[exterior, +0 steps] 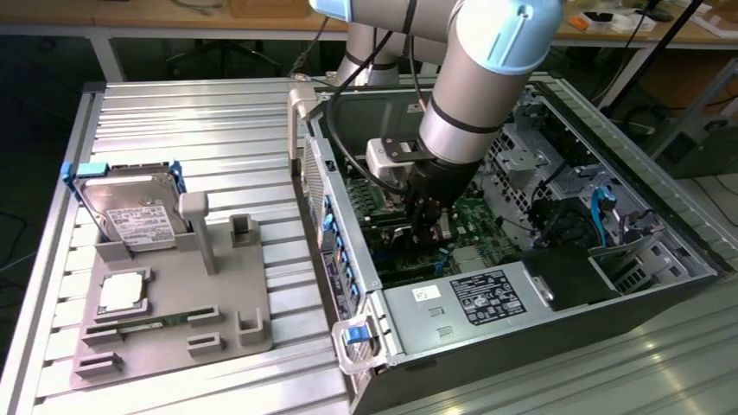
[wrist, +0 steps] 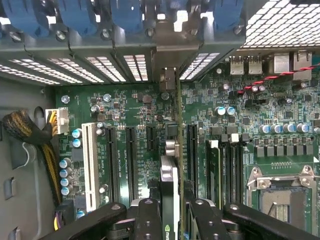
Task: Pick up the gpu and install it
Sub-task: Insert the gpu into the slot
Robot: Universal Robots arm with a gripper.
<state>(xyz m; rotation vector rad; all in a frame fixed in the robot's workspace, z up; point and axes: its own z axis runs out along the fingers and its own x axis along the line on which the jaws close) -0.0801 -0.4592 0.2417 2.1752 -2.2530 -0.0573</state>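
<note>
The gpu [wrist: 169, 172] shows edge-on in the wrist view as a thin upright card over the green motherboard [wrist: 125, 107]. It stands between two black expansion slots [wrist: 131, 160]. Its pale metal end bracket [wrist: 167, 62] sits against the case's rear slot openings. My gripper [wrist: 172, 212] is shut on the card's upper edge, one dark finger [wrist: 147, 220] on each side. In the exterior view the gripper [exterior: 424, 223] reaches straight down inside the open computer case [exterior: 346, 259]. I cannot tell whether the card's lower edge sits fully in a slot.
A white slot [wrist: 90, 165], memory sticks [wrist: 214, 170] and the CPU socket [wrist: 280, 195] flank the card. A cable bundle [wrist: 25, 130] lies by the case wall. Beside the case, on the exterior view's left, a grey fixture [exterior: 173, 320] holds a hard drive [exterior: 127, 216].
</note>
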